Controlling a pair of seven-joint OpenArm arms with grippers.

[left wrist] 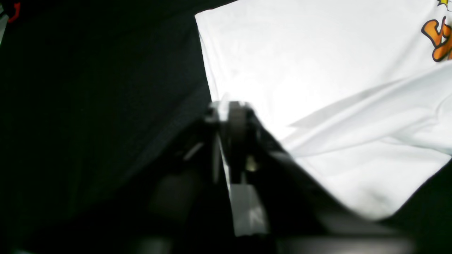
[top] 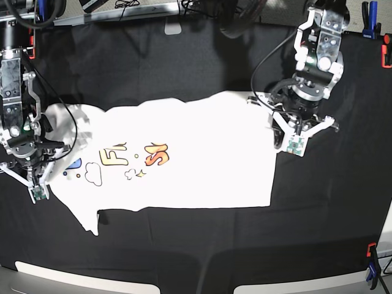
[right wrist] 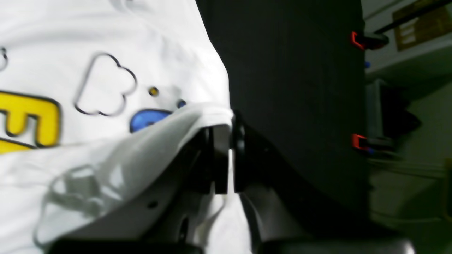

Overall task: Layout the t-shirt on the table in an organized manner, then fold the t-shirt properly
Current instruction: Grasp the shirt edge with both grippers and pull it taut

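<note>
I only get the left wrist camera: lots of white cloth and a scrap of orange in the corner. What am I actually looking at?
Observer: A t-shirt, spread out with its printed front up on a table covered in black cloth.
Operator: Where is the other arm?
Observer: At the opposite end of the shirt. The right gripper is shut there, with a fold of the cloth pinched between its fingertips.
Operator: Is orange the only colour in the print?
Observer: No. The right wrist camera also shows a yellow letter and a cloud outline.
</note>
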